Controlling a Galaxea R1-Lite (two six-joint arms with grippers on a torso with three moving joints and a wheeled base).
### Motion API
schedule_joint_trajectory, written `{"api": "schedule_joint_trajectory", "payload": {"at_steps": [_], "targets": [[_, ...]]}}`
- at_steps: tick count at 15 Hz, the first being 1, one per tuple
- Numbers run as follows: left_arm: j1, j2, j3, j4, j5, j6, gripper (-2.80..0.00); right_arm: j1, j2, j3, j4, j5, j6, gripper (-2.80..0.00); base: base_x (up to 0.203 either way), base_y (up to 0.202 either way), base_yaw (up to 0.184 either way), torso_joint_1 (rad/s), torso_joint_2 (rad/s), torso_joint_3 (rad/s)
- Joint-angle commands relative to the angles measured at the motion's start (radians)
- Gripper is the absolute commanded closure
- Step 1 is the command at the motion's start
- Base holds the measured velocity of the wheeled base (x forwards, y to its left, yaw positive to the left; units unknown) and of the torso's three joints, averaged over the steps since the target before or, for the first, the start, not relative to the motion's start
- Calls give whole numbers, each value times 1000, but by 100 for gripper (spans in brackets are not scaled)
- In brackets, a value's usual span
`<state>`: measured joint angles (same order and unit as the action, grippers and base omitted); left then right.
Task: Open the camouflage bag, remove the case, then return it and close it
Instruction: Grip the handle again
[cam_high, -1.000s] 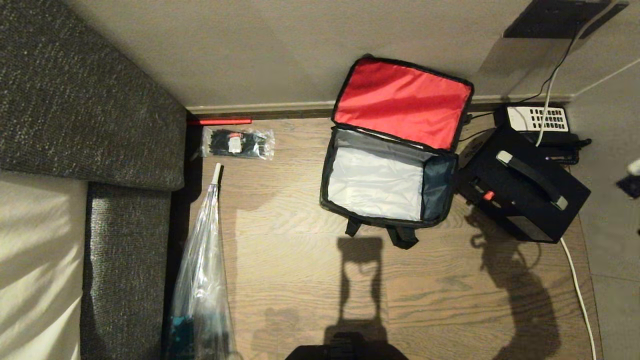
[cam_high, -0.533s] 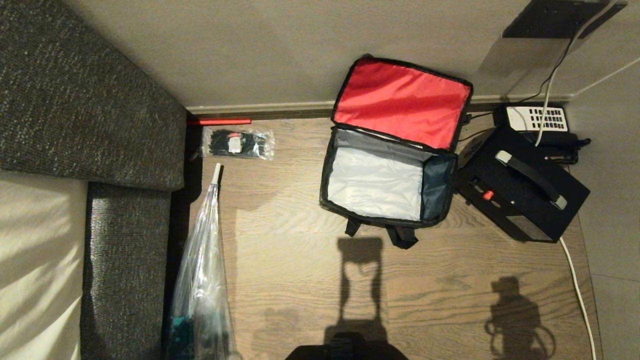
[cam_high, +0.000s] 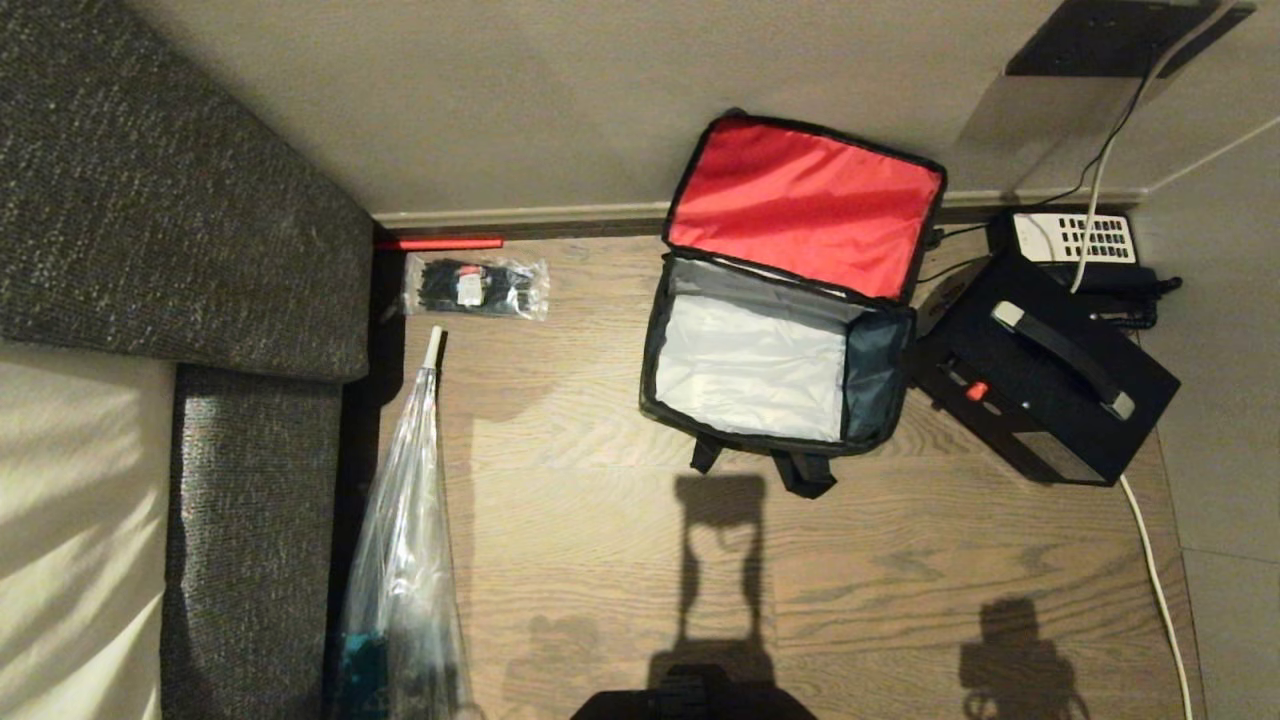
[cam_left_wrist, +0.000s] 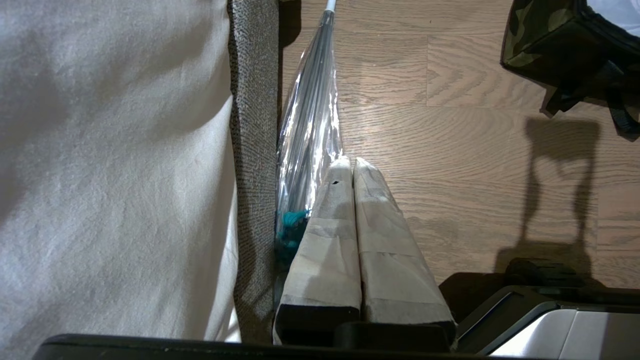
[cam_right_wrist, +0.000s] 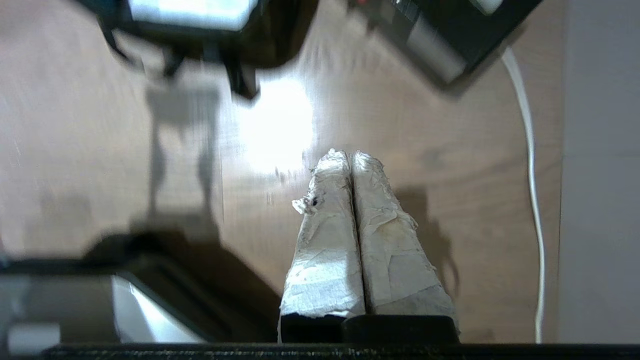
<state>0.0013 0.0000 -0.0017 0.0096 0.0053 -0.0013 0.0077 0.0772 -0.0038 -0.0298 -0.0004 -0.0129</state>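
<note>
The camouflage bag (cam_high: 875, 375) lies open on the wooden floor by the wall. Its red-lined lid (cam_high: 805, 205) leans back and its pale grey inside holds nothing. The case (cam_high: 1050, 390), a black box with a grey-ended handle and a small red knob (cam_high: 977, 391), stands on the floor just right of the bag. Neither gripper shows in the head view. My left gripper (cam_left_wrist: 352, 161) hangs shut and empty near the sofa, the bag's camouflage corner (cam_left_wrist: 545, 45) far ahead of it. My right gripper (cam_right_wrist: 351, 156) is shut and empty over bare floor, well short of bag (cam_right_wrist: 200, 30) and case (cam_right_wrist: 440, 35).
A black telephone (cam_high: 1075, 240) with a white keypad sits behind the case, and a white cable (cam_high: 1155, 580) runs along the floor's right edge. A clear packet of black ties (cam_high: 475, 287) and a plastic-wrapped umbrella (cam_high: 405, 560) lie beside the grey sofa (cam_high: 180, 200).
The right arm's shadow has slid from beside the case down to the near edge of the floor. Bag and case have stayed put.
</note>
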Motion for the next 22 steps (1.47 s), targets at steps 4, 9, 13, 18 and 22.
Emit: {"api": "schedule_joint_trajectory", "payload": {"at_steps": [4,9,13,18,22], "targets": [[0,0,0,1,1,0,0,-5,-97,18,-3,-13,64,0,0,0,0,0,0,0],[0,-2,0,0,1,0,0,-5,-97,16,-5,-12,62,0,0,0,0,0,0,0],[0,-1,0,0,1,0,0,-5,-97,18,-5,-12,62,0,0,0,0,0,0,0],[0,-2,0,1,1,0,0,-5,-97,17,-5,-12,62,0,0,0,0,0,0,0],[0,-2,0,1,1,0,0,-5,-97,16,-5,-12,62,0,0,0,0,0,0,0]]}}
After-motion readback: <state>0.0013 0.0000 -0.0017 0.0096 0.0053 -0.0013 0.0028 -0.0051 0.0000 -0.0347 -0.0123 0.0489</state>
